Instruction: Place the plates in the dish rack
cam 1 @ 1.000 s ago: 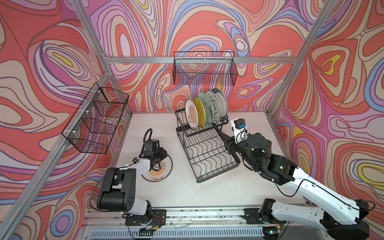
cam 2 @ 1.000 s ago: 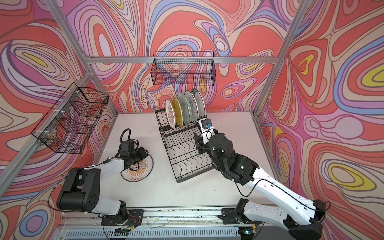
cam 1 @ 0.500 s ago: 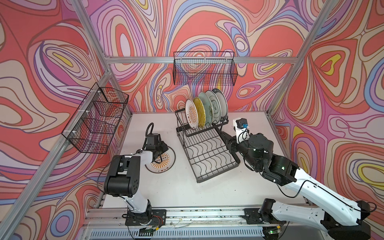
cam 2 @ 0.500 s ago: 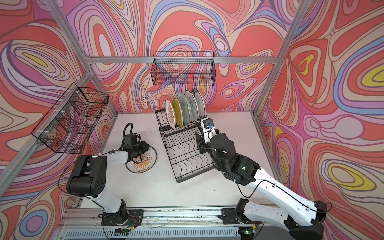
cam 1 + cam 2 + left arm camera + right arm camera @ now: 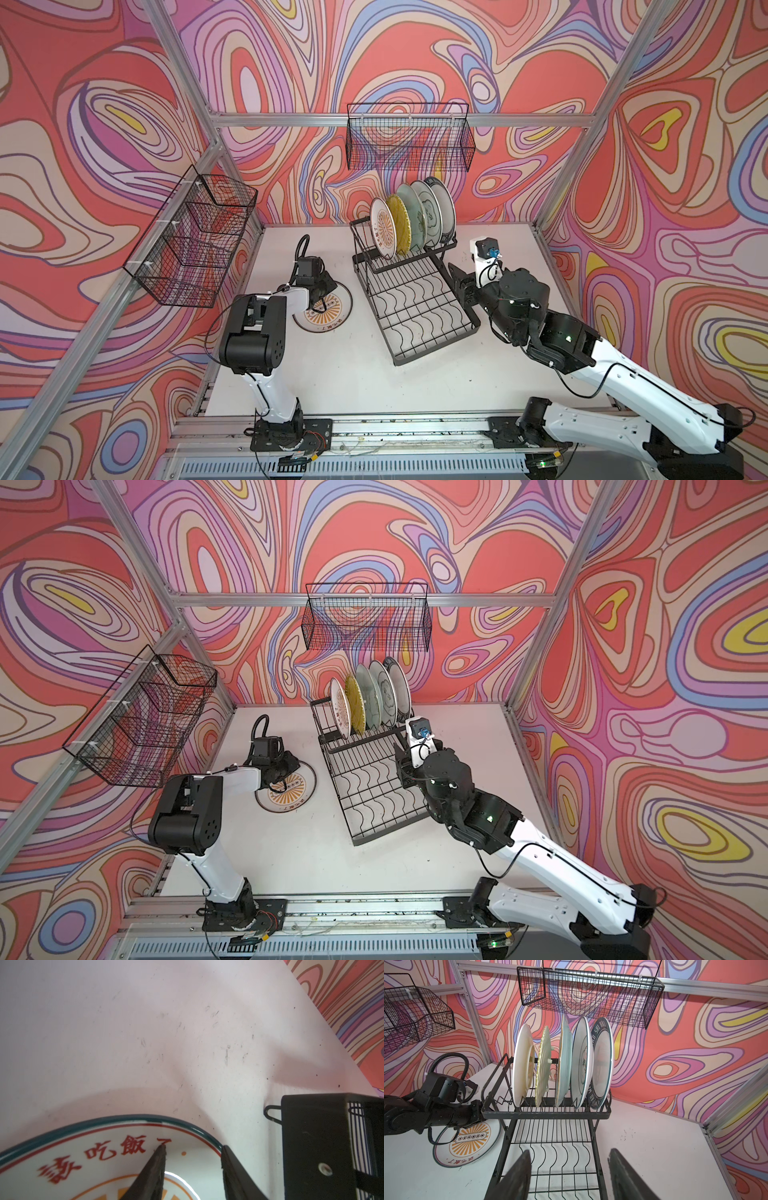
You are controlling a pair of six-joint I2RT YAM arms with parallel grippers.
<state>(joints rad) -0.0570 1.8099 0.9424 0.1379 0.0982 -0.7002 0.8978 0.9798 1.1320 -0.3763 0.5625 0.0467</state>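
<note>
Well, there are six plates in all, and five of them stand on edge in the raised tier of the dish rack (image 5: pixel 546 1114). Counting from the tier's end nearest the left arm, they are a white sunburst plate (image 5: pixel 522 1064), the yellow woven-look plate (image 5: pixel 543 1064), the pale green plate (image 5: pixel 563 1068), the cloud-outline plate (image 5: pixel 581 1064) and the dark-lettered plate (image 5: pixel 602 1059). The sixth, a second sunburst plate (image 5: pixel 332 311), lies flat on the table (image 5: pixel 332 374) just beside the rack, on that same side.

The left gripper (image 5: pixel 193 1148) is down on this loose plate with its fingers spread. One fingertip (image 5: pixel 161 1151) sits over the red lettering inside the rim and the other is at the rim's outer edge, so the rim lies between them unpinched.

The right gripper (image 5: pixel 570 1151) hovers over the rack's low wavy-wire tray, on the side away from the loose plate — its two fingers are wide apart with only the tray wires showing between them.

Two black mesh baskets hang on the walls: one (image 5: pixel 409 137) above and behind the rack, one (image 5: pixel 193 241) beyond the loose plate.
</note>
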